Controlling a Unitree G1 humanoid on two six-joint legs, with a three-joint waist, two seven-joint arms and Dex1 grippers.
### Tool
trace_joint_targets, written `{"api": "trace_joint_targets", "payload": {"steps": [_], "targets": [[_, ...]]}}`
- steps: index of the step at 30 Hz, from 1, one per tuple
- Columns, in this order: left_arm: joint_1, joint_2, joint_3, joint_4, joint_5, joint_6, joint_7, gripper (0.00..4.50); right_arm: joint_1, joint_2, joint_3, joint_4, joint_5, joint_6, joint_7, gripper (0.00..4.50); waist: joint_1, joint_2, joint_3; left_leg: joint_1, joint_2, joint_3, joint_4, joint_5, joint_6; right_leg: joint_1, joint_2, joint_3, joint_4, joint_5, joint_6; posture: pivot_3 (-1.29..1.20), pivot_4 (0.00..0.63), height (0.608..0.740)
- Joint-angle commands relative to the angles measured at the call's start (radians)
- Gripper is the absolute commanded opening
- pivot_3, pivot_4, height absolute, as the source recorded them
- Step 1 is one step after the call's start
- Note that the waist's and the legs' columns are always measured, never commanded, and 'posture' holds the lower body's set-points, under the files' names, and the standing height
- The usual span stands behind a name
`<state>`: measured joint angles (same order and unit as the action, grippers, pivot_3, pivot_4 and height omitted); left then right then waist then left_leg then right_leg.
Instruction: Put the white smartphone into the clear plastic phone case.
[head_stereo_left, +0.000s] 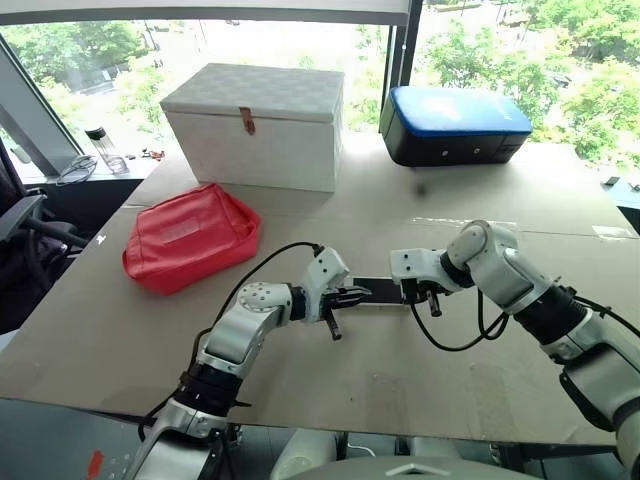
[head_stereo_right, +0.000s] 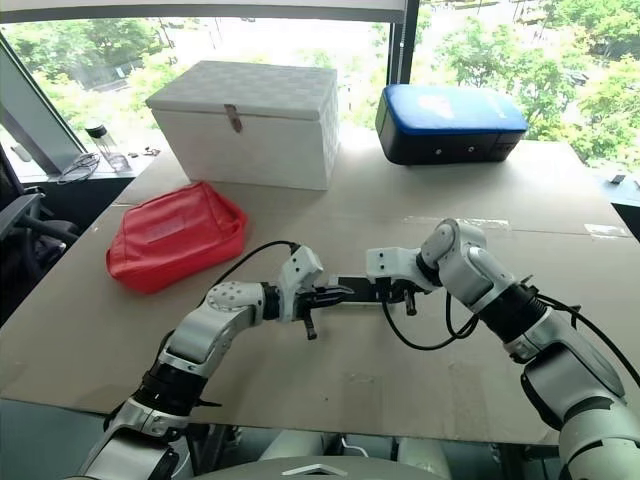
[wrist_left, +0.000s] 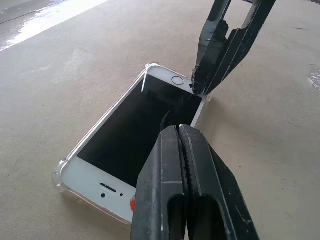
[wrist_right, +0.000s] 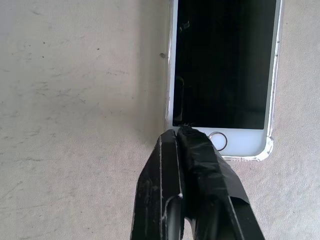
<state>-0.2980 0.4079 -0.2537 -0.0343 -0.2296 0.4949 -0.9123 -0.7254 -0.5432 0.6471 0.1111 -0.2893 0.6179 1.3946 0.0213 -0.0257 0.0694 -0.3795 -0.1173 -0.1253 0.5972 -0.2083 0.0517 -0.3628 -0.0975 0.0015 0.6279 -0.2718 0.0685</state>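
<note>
Phone: I see the white smartphone (wrist_left: 135, 150) lying inside the clear plastic phone case (wrist_left: 59, 176), screen up.
Left gripper (wrist_left: 181, 131): fingers together, over the phone's screen.
Right gripper (wrist_right: 181, 132): fingers together — tip on the phone's home-button corner.
Risk: uneven pressing may pop a corner out — or slide the phone.

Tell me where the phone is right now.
The phone lies flat on the table, screen up in the case, between the shut left claw and shut right claw.
</note>
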Motion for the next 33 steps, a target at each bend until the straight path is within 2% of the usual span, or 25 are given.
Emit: {"api": "trace_joint_targets", "payload": {"steps": [1, 3, 5, 6, 8, 9, 10, 11, 12, 13, 15, 16, 17, 22, 23, 24, 29, 33], "targets": [[-0.002, 0.002, 0.022, -0.068, -0.023, -0.003, 0.008, 0.03, 0.202, 0.008, 0.170, 0.225, -0.063, 0.016, -0.030, 0.00, -0.007, -0.002, -0.001, 0.000, 0.001, 0.002, -0.001, 0.000, 0.000, 0.000, -0.001, -0.001, -0.001, -0.001, -0.001, 0.00, 0.150, 0.740], [0.007, 0.000, 0.038, -0.083, -0.037, -0.009, 0.011, 0.03, 0.228, 0.040, 0.067, 0.170, -0.016, -0.017, -0.124, 0.00, -0.015, -0.001, -0.003, 0.000, 0.006, 0.011, 0.000, 0.000, 0.000, 0.001, -0.012, -0.011, -0.002, -0.002, -0.002, 0.00, 0.150, 0.740], [0.022, -0.004, 0.064, -0.101, -0.054, -0.025, 0.016, 0.03, 0.275, 0.100, -0.118, 0.053, 0.075, -0.052, -0.239, 0.00, -0.029, -0.002, -0.002, -0.003, 0.011, 0.012, 0.001, 0.000, 0.000, 0.003, -0.012, -0.019, -0.006, -0.002, -0.002, 0.00, 0.150, 0.740], [0.028, -0.006, 0.075, -0.106, -0.062, -0.035, 0.018, 0.03, 0.296, 0.116, -0.187, -0.005, 0.109, -0.054, -0.272, 0.00, -0.034, 0.002, 0.003, -0.006, 0.012, 0.011, 0.000, 0.000, 0.000, 0.003, -0.010, -0.019, -0.006, -0.004, 0.000, 0.00, 0.150, 0.740], [0.037, -0.015, 0.101, -0.115, -0.082, -0.044, 0.031, 0.03, 0.356, 0.143, -0.318, -0.141, 0.185, -0.091, -0.328, 0.00, -0.030, 0.006, 0.022, -0.010, 0.008, 0.013, -0.002, 0.000, 0.000, -0.006, 0.003, 0.004, 0.014, -0.022, 0.000, 0.00, 0.150, 0.740], [0.043, -0.020, 0.116, -0.121, -0.094, -0.053, 0.035, 0.03, 0.390, 0.166, -0.388, -0.210, 0.233, -0.101, -0.362, 0.00, -0.028, 0.006, 0.034, -0.011, 0.004, 0.012, -0.002, 0.000, 0.000, -0.011, 0.002, 0.011, 0.020, -0.024, 0.002, 0.00, 0.150, 0.740], [0.049, -0.027, 0.131, -0.130, -0.107, -0.059, 0.043, 0.03, 0.418, 0.178, -0.439, -0.263, 0.281, -0.112, -0.375, 0.00, -0.027, 0.012, 0.045, -0.007, 0.008, 0.019, -0.003, 0.000, 0.000, -0.017, -0.001, 0.010, 0.019, -0.022, 0.000, 0.00, 0.150, 0.740], [0.056, -0.040, 0.148, -0.139, -0.114, -0.078, 0.058, 0.03, 0.443, 0.180, -0.474, -0.307, 0.318, -0.131, -0.381, 0.00, -0.024, 0.013, 0.050, -0.015, 0.018, 0.033, -0.006, 0.001, 0.000, -0.024, -0.007, 0.001, 0.017, -0.012, -0.014, 0.00, 0.150, 0.740], [0.063, -0.047, 0.162, -0.146, -0.121, -0.096, 0.067, 0.03, 0.462, 0.182, -0.494, -0.335, 0.335, -0.155, -0.400, 0.00, -0.017, 0.018, 0.058, -0.023, 0.022, 0.040, -0.005, 0.003, -0.002, -0.031, -0.013, -0.006, 0.016, 0.007, -0.013, 0.00, 0.150, 0.740], [0.071, -0.060, 0.183, -0.159, -0.138, -0.110, 0.075, 0.01, 0.476, 0.201, -0.527, -0.356, 0.339, -0.178, -0.457, 0.27, -0.013, 0.018, 0.061, -0.031, 0.029, 0.038, 0.003, 0.008, -0.010, -0.037, -0.008, -0.012, 0.016, 0.017, -0.015, 0.00, 0.150, 0.740], [0.076, -0.080, 0.229, -0.189, -0.174, -0.101, 0.111, 0.54, 0.510, 0.232, -0.600, -0.417, 0.361, -0.198, -0.554, 0.77, -0.011, 0.017, 0.064, -0.046, 0.030, 0.032, 0.004, 0.012, -0.010, -0.051, -0.003, -0.013, 0.014, 0.020, -0.011, 0.00, 0.150, 0.740], [0.077, -0.085, 0.247, -0.205, -0.189, -0.095, 0.124, 0.82, 0.527, 0.238, -0.627, -0.444, 0.371, -0.198, -0.585, 1.19, -0.010, 0.016, 0.066, -0.053, 0.030, 0.028, 0.005, 0.015, -0.016, -0.056, -0.001, -0.013, 0.013, 0.020, -0.010, 0.00, 0.150, 0.740], [0.077, -0.086, 0.257, -0.214, -0.197, -0.090, 0.133, 1.19, 0.539, 0.237, -0.639, -0.461, 0.378, -0.197, -0.602, 1.59, -0.010, 0.016, 0.069, -0.053, 0.030, 0.026, 0.005, 0.015, -0.018, -0.057, 0.000, -0.013, 0.012, 0.020, -0.009, 0.00, 0.150, 0.740], [0.117, -0.050, 0.322, -0.304, -0.240, -0.031, 0.186, 3.72, 0.662, 0.185, -0.743, -0.599, 0.448, -0.184, -0.641, 4.13, -0.008, 0.016, 0.075, -0.053, 0.029, 0.022, 0.000, 0.013, -0.019, -0.054, 0.002, -0.017, 0.002, 0.020, -0.009, 0.00, 0.150, 0.740], [0.143, -0.030, 0.337, -0.335, -0.247, -0.015, 0.192, 4.25, 0.698, 0.168, -0.783, -0.632, 0.471, -0.169, -0.647, 4.50, -0.009, 0.016, 0.078, -0.053, 0.030, 0.022, -0.001, 0.013, -0.019, -0.052, 0.002, -0.017, -0.002, 0.020, -0.009, 0.00, 0.150, 0.740], [0.165, -0.011, 0.348, -0.359, -0.250, -0.004, 0.197, 4.41, 0.726, 0.154, -0.813, -0.657, 0.490, -0.158, -0.653, 4.50, -0.009, 0.017, 0.081, -0.052, 0.030, 0.022, 0.000, 0.013, -0.019, -0.051, 0.002, -0.017, -0.001, 0.020, -0.009, 0.00, 0.150, 0.740], [0.327, 0.095, 0.407, -0.476, -0.263, 0.033, 0.204, 4.41, 0.903, 0.070, -0.964, -0.738, 0.592, -0.141, -0.618, 4.50, -0.006, 0.017, 0.090, -0.052, 0.030, 0.021, 0.004, 0.009, -0.013, -0.049, 0.003, -0.016, 0.001, 0.020, -0.008, 0.00, 0.150, 0.740], [0.429, 0.126, 0.467, -0.548, -0.301, 0.063, 0.223, 4.41, 1.018, 0.026, -1.023, -0.752, 0.627, -0.168, -0.603, 4.50, -0.006, 0.017, 0.092, -0.051, 0.031, 0.021, 0.011, 0.009, -0.013, -0.048, 0.004, -0.016, 0.007, 0.021, -0.007, 0.00, 0.150, 0.740]]}}
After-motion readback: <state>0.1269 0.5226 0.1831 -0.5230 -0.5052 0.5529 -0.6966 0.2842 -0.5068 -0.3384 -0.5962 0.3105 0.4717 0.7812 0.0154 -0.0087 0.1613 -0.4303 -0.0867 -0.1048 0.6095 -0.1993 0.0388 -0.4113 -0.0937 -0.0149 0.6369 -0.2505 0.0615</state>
